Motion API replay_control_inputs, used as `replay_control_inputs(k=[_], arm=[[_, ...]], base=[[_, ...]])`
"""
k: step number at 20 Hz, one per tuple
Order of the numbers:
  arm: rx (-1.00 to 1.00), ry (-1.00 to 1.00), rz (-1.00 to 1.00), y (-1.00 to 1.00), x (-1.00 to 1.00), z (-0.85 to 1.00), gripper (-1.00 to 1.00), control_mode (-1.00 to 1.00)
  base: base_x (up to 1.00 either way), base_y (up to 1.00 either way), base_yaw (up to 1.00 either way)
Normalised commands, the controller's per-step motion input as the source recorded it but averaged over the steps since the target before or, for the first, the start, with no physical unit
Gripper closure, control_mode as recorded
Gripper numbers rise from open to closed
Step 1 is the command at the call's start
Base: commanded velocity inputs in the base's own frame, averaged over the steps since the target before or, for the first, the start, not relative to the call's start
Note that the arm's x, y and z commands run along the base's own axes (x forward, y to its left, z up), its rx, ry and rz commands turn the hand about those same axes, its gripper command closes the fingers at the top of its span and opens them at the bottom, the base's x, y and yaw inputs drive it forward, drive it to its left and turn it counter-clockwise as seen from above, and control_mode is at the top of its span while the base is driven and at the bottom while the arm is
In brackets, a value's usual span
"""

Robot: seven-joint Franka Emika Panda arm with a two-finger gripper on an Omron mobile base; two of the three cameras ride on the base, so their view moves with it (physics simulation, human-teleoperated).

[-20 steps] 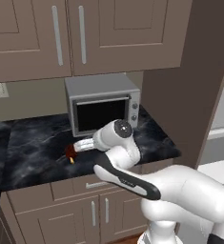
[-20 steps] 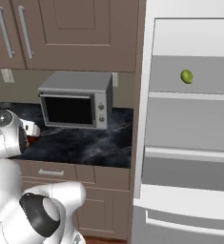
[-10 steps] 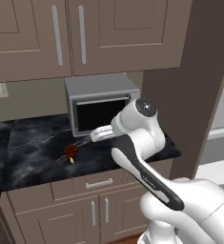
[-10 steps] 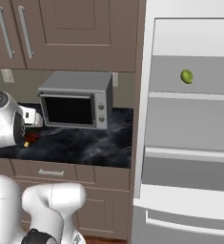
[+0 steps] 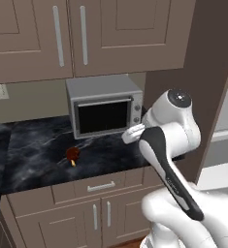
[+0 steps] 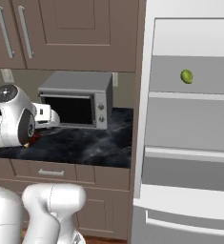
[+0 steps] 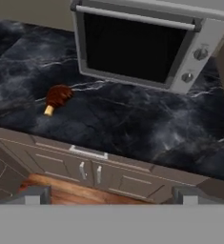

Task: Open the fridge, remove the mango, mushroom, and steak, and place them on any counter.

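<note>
Nearest the camera, the white arm's two-finger gripper (image 7: pixel 108 195) shows only its dark tips, set wide apart with nothing between them. Beyond it, on the black marble-veined counter (image 7: pixel 132 124), lies the dark red-brown steak with its yellowish tip (image 7: pixel 57 97), apart from the small grey microwave (image 7: pixel 147 43) behind it. Farther off, the tall light-grey fridge (image 6: pixel 189 143) stands open, the small yellow-green oval mango (image 6: pixel 186 76) sitting on an upper shelf. The mango looks to be the next fetch; a good approach would likely be level with that shelf, fingers spread wider than the rounded fruit, which may roll. The mushroom cannot be made out.
</note>
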Motion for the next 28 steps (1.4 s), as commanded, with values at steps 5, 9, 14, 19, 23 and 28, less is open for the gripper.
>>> replay_control_inputs(k=[5, 9, 14, 19, 23, 28], arm=[[0.0, 0.0, 0.01, -0.42, -0.26, -0.12, -1.0, 1.0], [0.0, 0.0, 0.0, 0.0, 0.0, 0.0, -1.0, 1.0], [0.0, 0.0, 0.0, 0.0, 0.0, 0.0, -1.0, 1.0], [0.0, 0.0, 0.0, 0.0, 0.0, 0.0, -1.0, 1.0], [0.0, 0.0, 0.0, 0.0, 0.0, 0.0, -1.0, 1.0], [0.0, 0.0, 0.0, 0.0, 0.0, 0.0, -1.0, 1.0]], base=[[-0.39, -0.23, 0.0], [-1.0, -0.93, -0.01], [-0.32, -1.0, -0.13], [0.72, -0.81, -0.27], [0.89, -0.57, -0.3], [0.82, -0.07, -0.41]])
